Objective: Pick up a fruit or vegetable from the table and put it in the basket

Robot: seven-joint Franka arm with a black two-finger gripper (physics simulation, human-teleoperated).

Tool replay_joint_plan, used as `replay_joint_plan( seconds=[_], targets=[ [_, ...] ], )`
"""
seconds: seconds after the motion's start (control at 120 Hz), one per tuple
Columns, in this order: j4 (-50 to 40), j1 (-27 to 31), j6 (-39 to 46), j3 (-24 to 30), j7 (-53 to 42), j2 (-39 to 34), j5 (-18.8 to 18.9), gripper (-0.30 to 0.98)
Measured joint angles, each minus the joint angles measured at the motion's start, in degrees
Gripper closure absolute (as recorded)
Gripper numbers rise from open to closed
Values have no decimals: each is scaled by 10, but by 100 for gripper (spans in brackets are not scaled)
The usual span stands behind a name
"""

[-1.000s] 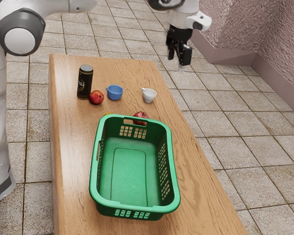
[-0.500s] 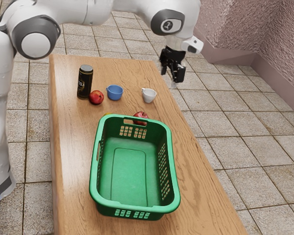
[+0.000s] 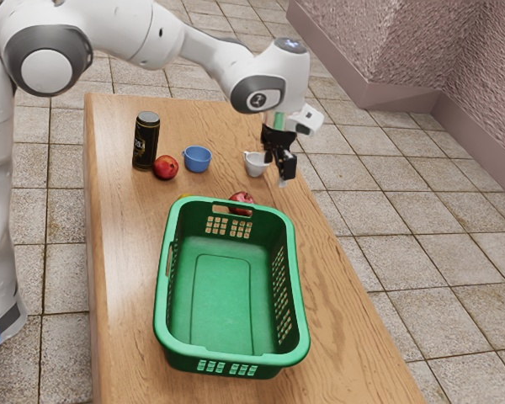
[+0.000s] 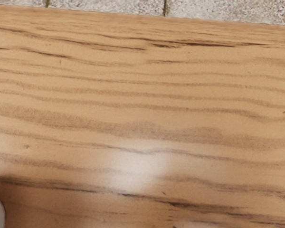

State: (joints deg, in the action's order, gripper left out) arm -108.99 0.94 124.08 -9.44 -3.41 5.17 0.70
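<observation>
Gripper (image 3: pixel 278 168) open, fingers apart, nothing between them. It's up over the table (image 3: pixel 114 269), near the white cup (image 3: pixel 253 165), overlapping that cup's edge in the exterior view. Arm (image 3: pixel 143 34) comes in from the exterior view's upper left. Under my hand, the wrist view gives bare wood grain, a strip of floor tile (image 4: pixel 218 9) past the table edge, and a pale rounded edge in a corner, too little of it to name.

Fruit is out on the table: one red fruit (image 3: pixel 241 199) right by the basket's cup-side end, partly hidden by the rim, and a red apple (image 3: pixel 165 167) just beside the dark can (image 3: pixel 146 141). Blue cup (image 3: pixel 198 159) stands between the apple and the white cup. Bit of something yellow (image 3: pixel 184 198) peeks over the rim, can't tell what. Green basket (image 3: pixel 236 358) upright on the table.
</observation>
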Motion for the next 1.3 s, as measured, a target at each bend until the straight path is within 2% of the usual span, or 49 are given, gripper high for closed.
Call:
replay_joint_plan(
  seconds=[0.233, 0.508, 0.783, 1.05, 1.3],
  targets=[
    [-35, -50, 27, -3, -16, -21, 1, 0],
    [-93, -57, 39, -22, -29, -51, 14, 0],
    [-107, -47, 44, -27, -37, -75, 17, 0],
    [-126, -108, 45, -31, -42, -99, 17, 0],
    [-165, -97, 50, -48, -45, -122, 20, 0]
  ],
)
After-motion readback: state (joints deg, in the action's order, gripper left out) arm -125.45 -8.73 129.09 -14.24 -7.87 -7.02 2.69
